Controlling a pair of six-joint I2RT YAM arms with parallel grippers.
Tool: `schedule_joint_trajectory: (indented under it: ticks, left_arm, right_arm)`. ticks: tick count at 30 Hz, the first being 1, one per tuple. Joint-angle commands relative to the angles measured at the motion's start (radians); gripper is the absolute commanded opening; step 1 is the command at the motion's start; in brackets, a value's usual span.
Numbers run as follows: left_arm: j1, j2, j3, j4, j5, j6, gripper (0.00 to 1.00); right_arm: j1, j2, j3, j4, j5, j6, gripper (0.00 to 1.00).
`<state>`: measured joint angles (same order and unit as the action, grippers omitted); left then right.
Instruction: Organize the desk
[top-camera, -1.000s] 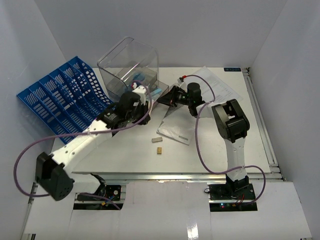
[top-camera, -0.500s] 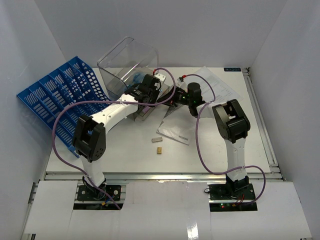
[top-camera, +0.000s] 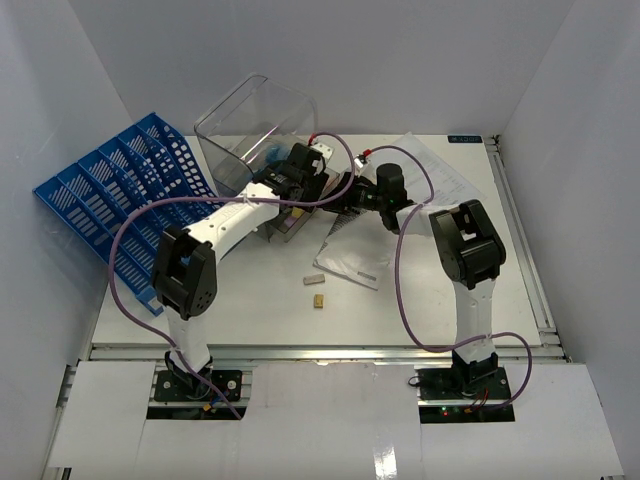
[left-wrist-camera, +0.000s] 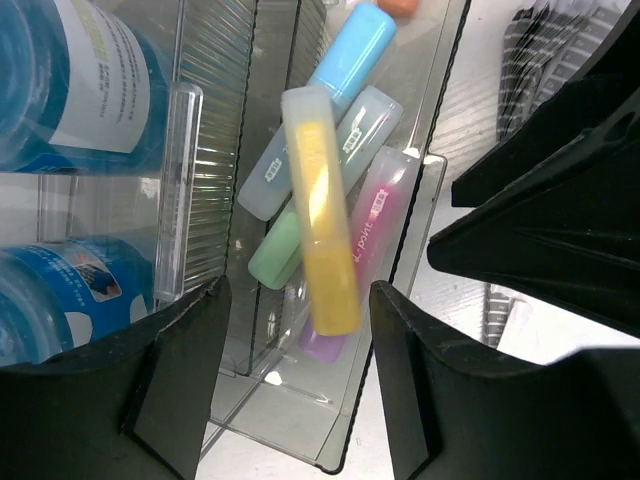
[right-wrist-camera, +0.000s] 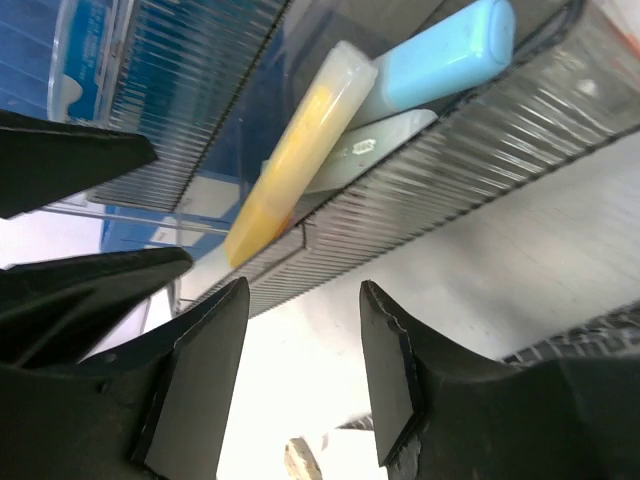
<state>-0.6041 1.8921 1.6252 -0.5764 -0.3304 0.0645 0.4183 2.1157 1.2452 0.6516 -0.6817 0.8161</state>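
Observation:
The white desk (top-camera: 420, 300) carries a clear ribbed organizer tray (left-wrist-camera: 300, 410) holding several highlighters. A yellow highlighter (left-wrist-camera: 320, 215) lies loose on top of blue (left-wrist-camera: 352, 52), grey (left-wrist-camera: 365, 125), pink (left-wrist-camera: 378, 215), green (left-wrist-camera: 275, 250) and purple ones. My left gripper (left-wrist-camera: 297, 290) is open and empty, just above the tray, its fingers either side of the yellow highlighter's end. My right gripper (right-wrist-camera: 303, 290) is open and empty, beside the tray's ribbed wall (right-wrist-camera: 420, 190). In the top view the two grippers (top-camera: 300, 185) (top-camera: 348, 192) meet over the tray.
A blue slotted file rack (top-camera: 120, 190) leans at the left. A clear plastic bin (top-camera: 250, 125) stands at the back, blue-labelled bottles (left-wrist-camera: 60, 80) beside the tray. Papers (top-camera: 350, 258) (top-camera: 435, 165) lie mid-desk and back right. Two small tan pieces (top-camera: 316, 298) (top-camera: 312, 279) lie in front.

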Motion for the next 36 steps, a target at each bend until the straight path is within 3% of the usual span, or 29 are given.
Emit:
schedule_joint_trajectory:
  ticks: [1,7,11,13,16,21,24,32,36]
  left_arm:
    - [0.000,-0.112,0.026,-0.012,0.083,-0.057,0.68]
    - [0.000,-0.376,-0.171,0.065,0.214,-0.176,0.68]
    - [0.004,-0.644,-0.417,0.152,0.290,-0.259,0.70]
    - [0.005,-0.768,-0.512,0.155,0.302,-0.286,0.74]
    - [0.008,-0.930,-0.639,0.126,0.286,-0.325,0.97]
    - [0.010,-1.183,-0.766,0.020,0.214,-0.401,0.98]
    - [0.009,-1.327,-0.818,-0.027,0.201,-0.464,0.98]
    - [0.010,-1.486,-0.827,-0.091,0.168,-0.551,0.98]
    - [0.009,-1.534,-0.848,-0.100,0.154,-0.599,0.98]
  right_arm:
    - [-0.023,-0.091,0.003,-0.172,0.029,-0.205,0.56]
    - [-0.057,-0.142,0.133,-0.516,0.177,-0.567,0.60]
    - [-0.065,-0.157,0.180,-0.570,0.249,-0.758,0.65]
    - [-0.065,-0.143,0.228,-0.600,0.239,-0.886,0.73]
    - [-0.068,-0.066,0.397,-0.706,0.276,-1.056,0.91]
    - [-0.086,0.112,0.708,-0.866,0.459,-0.920,0.88]
    - [-0.081,0.187,0.798,-0.890,0.558,-0.772,0.86]
    - [-0.082,0.221,0.802,-0.856,0.761,-0.499,0.79]
    - [-0.048,0.241,0.795,-0.851,0.814,-0.412,0.81]
